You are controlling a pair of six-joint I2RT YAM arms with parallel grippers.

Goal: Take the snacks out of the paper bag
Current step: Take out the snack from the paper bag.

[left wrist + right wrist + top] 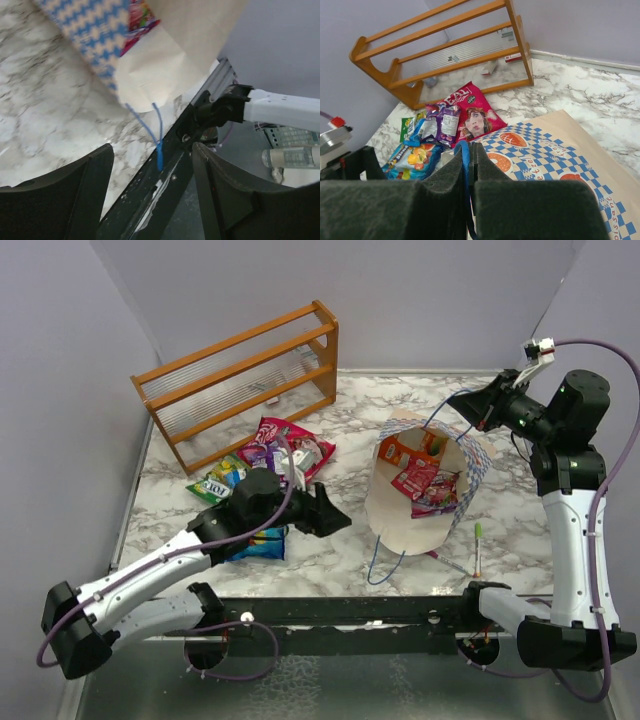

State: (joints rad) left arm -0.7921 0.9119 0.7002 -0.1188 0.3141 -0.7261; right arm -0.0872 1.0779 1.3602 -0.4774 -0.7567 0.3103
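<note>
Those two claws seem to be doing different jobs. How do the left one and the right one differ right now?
The left gripper is open and holds nothing; the right gripper is shut on the paper bag's blue cord handle. The left gripper sits low, between the snacks lying on the table and the bag; the right gripper is up by the bag's far rim. Both are black, with two fingers.

The left arm [150, 575] reaches low and forward, the left gripper [325, 512] with jaws spread and nothing between them. The right arm [570, 510] stands tall, elbow bent, the right gripper [469, 155] pinching the paper bag's [420, 525] blue cord handle [465, 175].
</note>
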